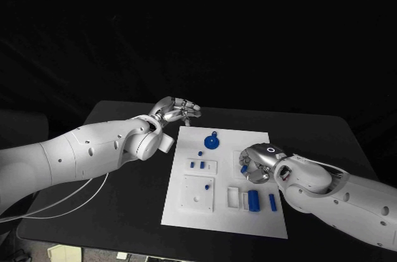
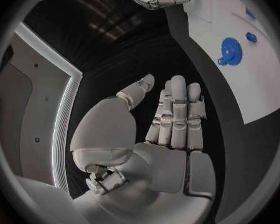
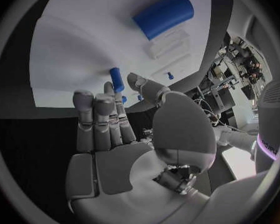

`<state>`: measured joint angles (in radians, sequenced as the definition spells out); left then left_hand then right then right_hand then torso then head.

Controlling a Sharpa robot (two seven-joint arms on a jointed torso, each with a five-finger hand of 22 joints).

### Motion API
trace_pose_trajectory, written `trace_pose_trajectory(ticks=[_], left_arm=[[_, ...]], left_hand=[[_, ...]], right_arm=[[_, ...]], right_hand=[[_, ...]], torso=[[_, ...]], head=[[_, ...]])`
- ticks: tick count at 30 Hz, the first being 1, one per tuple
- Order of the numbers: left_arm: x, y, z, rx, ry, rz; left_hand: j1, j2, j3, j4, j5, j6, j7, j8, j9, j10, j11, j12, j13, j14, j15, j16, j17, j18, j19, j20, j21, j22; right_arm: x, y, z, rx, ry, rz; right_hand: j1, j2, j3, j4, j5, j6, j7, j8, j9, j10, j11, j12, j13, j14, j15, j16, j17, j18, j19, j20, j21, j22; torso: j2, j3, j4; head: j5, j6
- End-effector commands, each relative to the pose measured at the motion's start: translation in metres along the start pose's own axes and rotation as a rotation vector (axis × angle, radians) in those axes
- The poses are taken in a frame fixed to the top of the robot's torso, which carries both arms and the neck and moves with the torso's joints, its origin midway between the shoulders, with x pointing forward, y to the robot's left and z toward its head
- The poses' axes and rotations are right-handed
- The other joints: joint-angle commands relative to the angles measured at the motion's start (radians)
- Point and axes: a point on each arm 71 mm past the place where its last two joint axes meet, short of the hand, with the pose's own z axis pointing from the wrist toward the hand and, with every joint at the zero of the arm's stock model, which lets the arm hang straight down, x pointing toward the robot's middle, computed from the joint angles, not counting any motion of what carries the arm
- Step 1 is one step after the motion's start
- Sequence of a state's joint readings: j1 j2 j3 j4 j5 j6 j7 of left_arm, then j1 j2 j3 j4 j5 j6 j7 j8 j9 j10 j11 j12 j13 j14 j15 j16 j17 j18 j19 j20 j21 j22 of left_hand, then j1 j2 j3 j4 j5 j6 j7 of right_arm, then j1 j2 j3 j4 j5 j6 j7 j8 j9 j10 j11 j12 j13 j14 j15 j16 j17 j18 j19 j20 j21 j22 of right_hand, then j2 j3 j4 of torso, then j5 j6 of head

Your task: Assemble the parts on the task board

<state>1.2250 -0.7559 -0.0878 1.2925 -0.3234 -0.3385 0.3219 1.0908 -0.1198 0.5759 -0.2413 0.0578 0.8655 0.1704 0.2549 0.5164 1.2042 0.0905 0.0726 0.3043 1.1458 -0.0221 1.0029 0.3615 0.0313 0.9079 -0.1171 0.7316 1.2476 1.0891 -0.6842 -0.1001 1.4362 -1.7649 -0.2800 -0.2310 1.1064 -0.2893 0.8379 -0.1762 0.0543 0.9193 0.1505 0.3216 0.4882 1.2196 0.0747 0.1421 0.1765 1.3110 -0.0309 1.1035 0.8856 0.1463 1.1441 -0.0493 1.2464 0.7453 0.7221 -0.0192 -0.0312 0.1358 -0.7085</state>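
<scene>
left hand [image 1: 175, 109]: hovered past the task board's [image 1: 186, 213] far left corner, over the bench [image 1: 124, 216]; fingers [image 2: 177, 109] straight, held nothing.
right hand [image 1: 258, 161]: over board's right side; fingers [image 3: 93, 119] extended, touching a small blue part [image 3: 116, 78]; grip unclear.
parts: blue gear [image 1: 211, 141] near far edge, cylinders [image 1: 253, 200] near right; one half hidden by my hand.

Both arms reach in toward the frame's middle.
The left hand [image 1: 175, 109] sits just above centre, fingers straight and together, holding nothing. The right hand [image 1: 259, 161], right of centre, is still part open, with a small blue piece between thumb and fingers.
</scene>
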Motion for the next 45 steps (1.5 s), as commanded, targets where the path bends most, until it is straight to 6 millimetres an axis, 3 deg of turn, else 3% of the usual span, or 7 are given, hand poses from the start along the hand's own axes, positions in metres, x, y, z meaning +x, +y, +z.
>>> trace_pose_trajectory(ticks=[1, 13, 19, 31, 37, 45], left_arm=[[0.002, -0.001, 0.0, 0.01, 0.013, -0.011], [0.001, -0.001, 0.0, 0.009, 0.012, -0.011], [0.002, -0.002, 0.0, 0.01, 0.013, -0.011], [0.002, -0.002, 0.001, 0.011, 0.014, -0.011], [0.002, -0.001, 0.001, 0.01, 0.012, -0.01], [0.001, -0.001, 0.001, 0.008, 0.009, -0.015]], left_hand=[[-0.008, 0.003, -0.004, 0.005, -0.001, -0.004, 0.002, -0.002, -0.001, -0.008, 0.0, -0.004, 0.001, 0.005, 0.001, -0.003, 0.002, 0.033, 0.007, -0.003, -0.004, 0.001], [-0.009, 0.003, -0.004, 0.005, -0.001, -0.004, 0.002, -0.002, -0.001, -0.008, 0.0, -0.004, 0.001, 0.005, 0.001, -0.004, 0.002, 0.033, 0.007, -0.003, -0.004, 0.001], [-0.009, 0.004, -0.004, 0.005, -0.001, -0.005, 0.002, -0.002, -0.001, -0.008, 0.0, -0.004, 0.001, 0.005, 0.001, -0.004, 0.002, 0.034, 0.007, -0.003, -0.004, 0.001], [-0.009, 0.005, -0.004, 0.005, -0.001, -0.005, 0.002, -0.002, -0.001, -0.009, 0.0, -0.004, 0.001, 0.005, 0.001, -0.005, 0.003, 0.034, 0.007, -0.003, -0.005, 0.002], [-0.009, 0.005, -0.004, 0.005, -0.001, -0.006, 0.003, -0.002, -0.002, -0.009, 0.0, -0.004, 0.001, 0.005, 0.001, -0.005, 0.004, 0.034, 0.007, -0.003, -0.005, 0.002], [-0.009, 0.005, -0.004, 0.005, -0.001, -0.006, 0.003, -0.002, -0.002, -0.009, 0.0, -0.004, 0.001, 0.005, 0.001, -0.005, 0.004, 0.034, 0.007, -0.003, -0.005, 0.002]], right_arm=[[0.004, 0.003, 0.001, -0.018, 0.028, -0.017], [0.008, 0.005, 0.002, -0.024, 0.033, -0.03], [0.006, 0.004, 0.002, -0.016, -0.018, -0.041], [0.0, 0.005, -0.004, -0.021, -0.082, -0.038], [-0.014, 0.006, -0.007, -0.024, -0.109, -0.025], [-0.035, 0.031, -0.011, -0.087, -0.131, 0.035]], right_hand=[[0.01, -0.001, 0.009, 0.001, -0.005, 0.008, 0.001, 0.006, 0.001, 0.008, -0.001, 0.004, 0.001, 0.0, -0.008, 0.007, 0.0, 0.116, 0.006, 0.0, 0.006, 0.001], [0.033, 0.037, 0.037, 0.019, -0.006, 0.038, -0.012, 0.019, 0.002, 0.036, -0.012, 0.013, 0.007, 0.001, -0.018, 0.011, 0.002, 0.116, 0.007, -0.006, 0.011, 0.009], [0.046, 0.086, 0.064, 0.016, -0.005, 0.085, -0.031, 0.041, 0.007, 0.086, -0.031, 0.034, 0.02, -0.002, -0.037, 0.013, 0.004, 0.116, 0.004, -0.013, 0.014, 0.016], [0.048, 0.086, 0.077, 0.012, -0.005, 0.107, -0.04, 0.049, 0.009, 0.109, -0.041, 0.042, 0.031, -0.001, -0.047, 0.016, 0.006, 0.116, 0.008, -0.021, 0.019, 0.023], [0.049, 0.082, 0.08, 0.013, -0.005, 0.111, -0.042, 0.05, 0.009, 0.111, -0.042, 0.042, 0.033, 0.0, -0.048, 0.017, 0.007, 0.116, 0.009, -0.023, 0.02, 0.024], [0.049, 0.081, 0.082, 0.014, -0.005, 0.112, -0.042, 0.05, 0.009, 0.113, -0.042, 0.042, 0.034, 0.0, -0.048, 0.017, 0.007, 0.116, 0.01, -0.023, 0.02, 0.025]], torso=[[0.0, 0.0, -0.001], [0.0, 0.0013, -0.0014], [-0.001, 0.001, -0.0016], [-0.001, -0.0007, -0.0009], [-0.001, -0.0002, -0.0011], [-0.002, -0.0002, -0.0041]], head=[[-0.001, -0.001], [0.0, -0.01], [0.0, -0.011], [0.001, -0.01], [0.004, -0.01], [0.013, -0.01]])
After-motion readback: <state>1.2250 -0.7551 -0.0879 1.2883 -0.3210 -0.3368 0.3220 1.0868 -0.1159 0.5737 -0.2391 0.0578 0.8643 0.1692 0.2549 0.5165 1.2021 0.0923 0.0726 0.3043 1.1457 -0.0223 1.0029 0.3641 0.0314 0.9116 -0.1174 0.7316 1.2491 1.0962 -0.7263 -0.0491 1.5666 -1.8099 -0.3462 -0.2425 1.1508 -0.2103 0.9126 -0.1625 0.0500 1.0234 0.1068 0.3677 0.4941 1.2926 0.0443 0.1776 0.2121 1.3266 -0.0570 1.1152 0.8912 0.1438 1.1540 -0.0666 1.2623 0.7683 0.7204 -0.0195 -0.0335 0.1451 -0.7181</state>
